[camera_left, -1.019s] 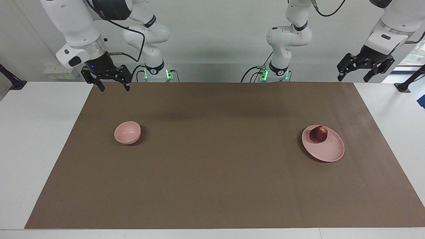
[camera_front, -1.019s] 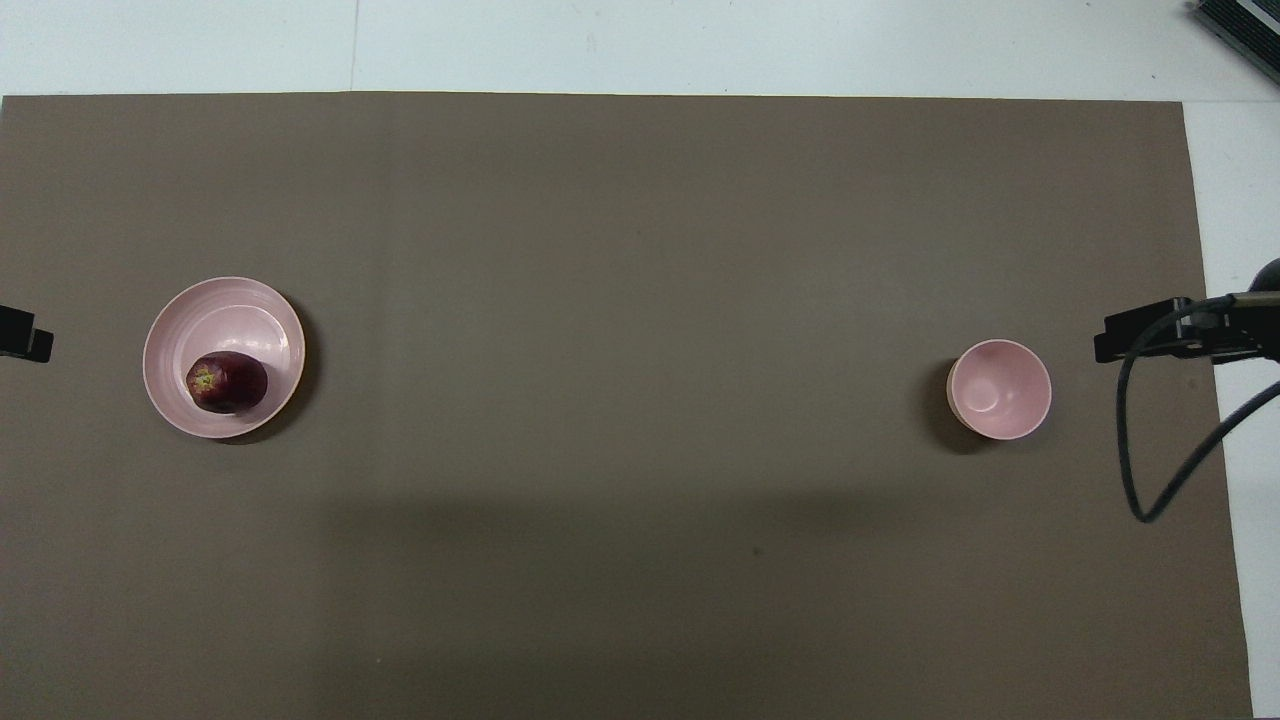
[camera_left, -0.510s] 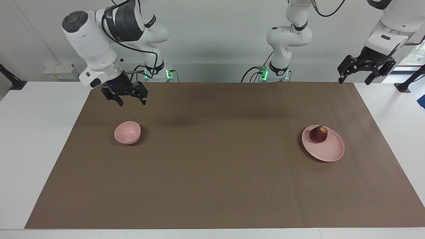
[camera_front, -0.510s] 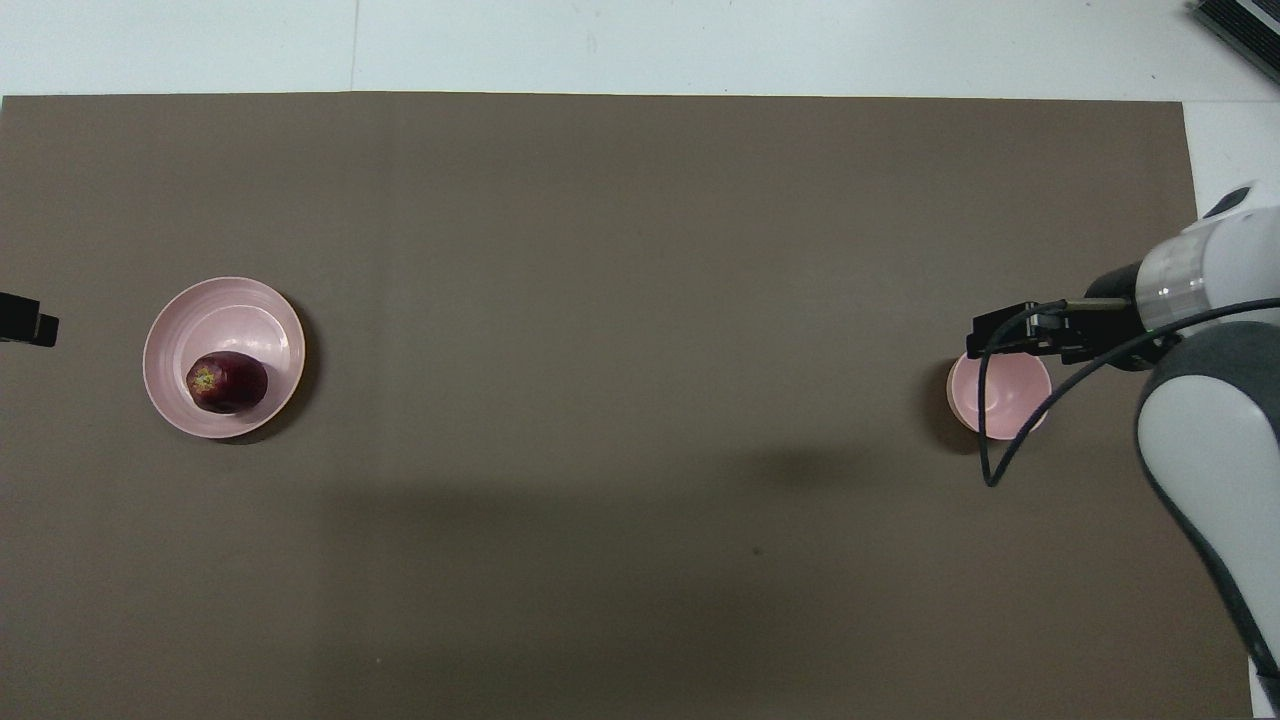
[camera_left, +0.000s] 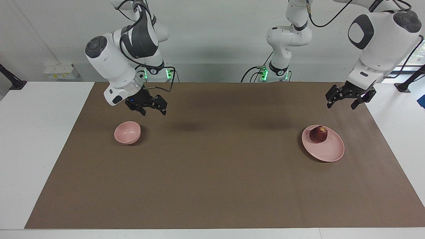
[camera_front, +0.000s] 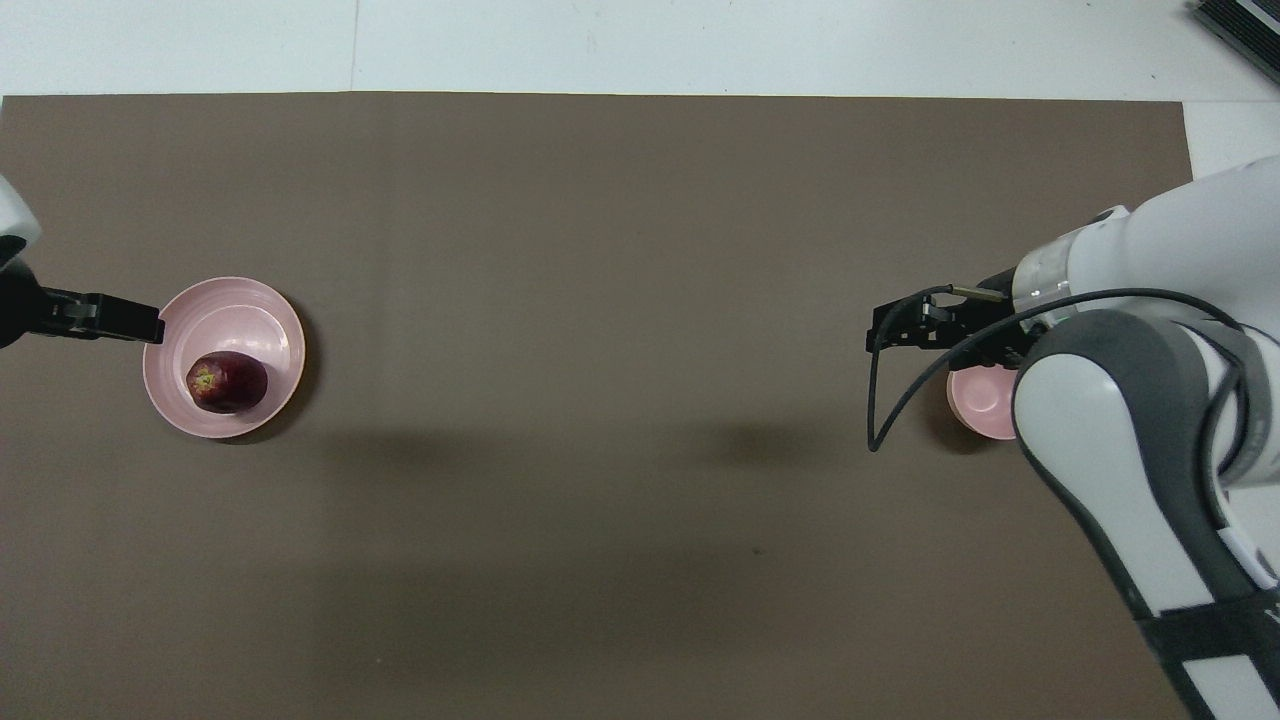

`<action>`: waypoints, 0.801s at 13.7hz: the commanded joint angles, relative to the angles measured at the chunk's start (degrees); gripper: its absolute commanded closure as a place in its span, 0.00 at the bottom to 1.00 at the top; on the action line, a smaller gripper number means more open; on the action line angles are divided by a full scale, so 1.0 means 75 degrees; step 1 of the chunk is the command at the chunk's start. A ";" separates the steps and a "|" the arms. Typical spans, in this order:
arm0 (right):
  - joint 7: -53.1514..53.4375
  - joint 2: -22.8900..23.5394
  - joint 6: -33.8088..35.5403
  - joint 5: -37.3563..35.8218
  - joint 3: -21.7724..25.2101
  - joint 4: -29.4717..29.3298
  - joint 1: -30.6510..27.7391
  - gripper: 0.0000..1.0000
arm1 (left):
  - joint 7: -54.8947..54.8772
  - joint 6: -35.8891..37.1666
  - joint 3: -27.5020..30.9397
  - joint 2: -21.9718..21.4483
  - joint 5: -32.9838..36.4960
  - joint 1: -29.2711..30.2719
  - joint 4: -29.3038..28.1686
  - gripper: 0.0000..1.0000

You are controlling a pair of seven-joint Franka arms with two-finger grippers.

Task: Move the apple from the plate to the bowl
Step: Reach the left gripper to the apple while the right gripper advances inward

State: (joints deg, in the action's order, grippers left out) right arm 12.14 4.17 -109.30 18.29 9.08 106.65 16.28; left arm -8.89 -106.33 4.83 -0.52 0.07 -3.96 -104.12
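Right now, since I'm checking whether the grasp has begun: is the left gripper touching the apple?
Apart. The facing view shows the left gripper open and raised in the air, with bare mat visible between it and the apple on the plate.

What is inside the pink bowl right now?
Nothing shows in the bowl; the facing view shows only its bare inside. Overhead, the right arm covers part of it. The apple sits on the plate.

White table [camera_left: 40, 139], brown mat [camera_left: 219, 166] covering most of it, dark object [camera_front: 1240, 25] at one corner
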 commanded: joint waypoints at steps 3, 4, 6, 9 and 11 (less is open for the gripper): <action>0.1179 0.0392 -0.1058 0.0585 -0.0027 0.0195 0.0746 0.00 | -0.0373 -0.1804 -0.0047 -0.0071 0.0026 0.0117 -0.1490 0.00; 0.1357 0.0532 -0.1176 0.0782 -0.0027 0.0195 0.0922 0.00 | -0.0373 -0.1958 -0.0047 0.0010 0.0026 0.0117 -0.1655 0.00; 0.1883 0.0604 -0.1341 0.1228 -0.0027 0.0206 0.1215 0.00 | -0.0373 -0.2390 -0.0047 0.0349 0.0026 0.0106 -0.1913 0.00; 0.2810 0.0581 -0.1446 0.1767 -0.0039 0.0206 0.1520 0.00 | -0.0385 -0.3130 -0.0047 0.0607 0.0026 0.0129 -0.2254 0.00; 0.3208 0.0557 -0.1458 0.2013 -0.0039 0.0206 0.1661 0.00 | -0.0536 -0.3504 -0.0047 0.1017 0.0026 0.0222 -0.2289 0.00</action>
State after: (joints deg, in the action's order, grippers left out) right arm 33.41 9.16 -119.38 30.91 8.88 107.47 28.26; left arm -11.04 -129.16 4.92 5.35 0.07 -3.70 -120.24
